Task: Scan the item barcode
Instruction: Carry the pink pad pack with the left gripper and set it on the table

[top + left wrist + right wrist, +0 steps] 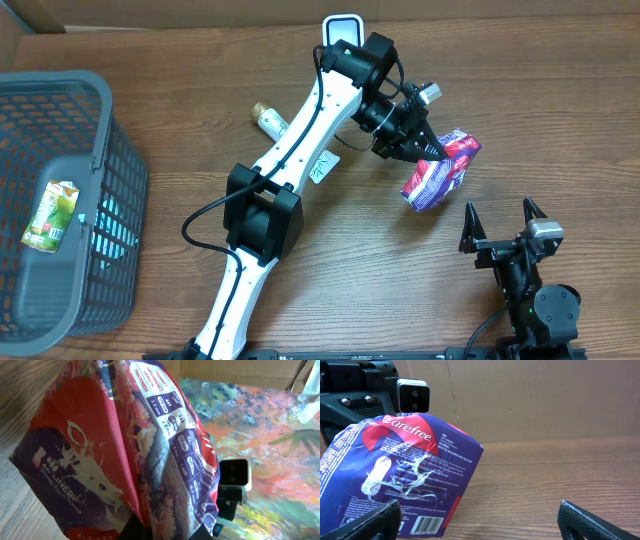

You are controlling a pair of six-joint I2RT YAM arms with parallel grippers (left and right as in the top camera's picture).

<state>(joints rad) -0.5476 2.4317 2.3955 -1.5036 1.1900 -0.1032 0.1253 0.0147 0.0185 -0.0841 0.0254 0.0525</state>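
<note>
1 purple-red Carefree pack (440, 172) sits centre-right in the overhead view, pinched at its upper edge by the left gripper (424, 150), jaws closed tight; the right gripper (500, 218), lower right, is spread wide w/ nothing in it. The pack fills the left wrist view, hiding the fingers there; 1 barcode (427, 524) shows at the bottom of the right wrist view, wholly inside the frame. Also 1 grey basket (115, 200) at left w/ 1 carton (52, 215) inside, and 1 small bottle (270, 122) upper centre beside the white arm.

Glossy plastic pack (405, 477) (wood-grain table (545, 477))
</note>
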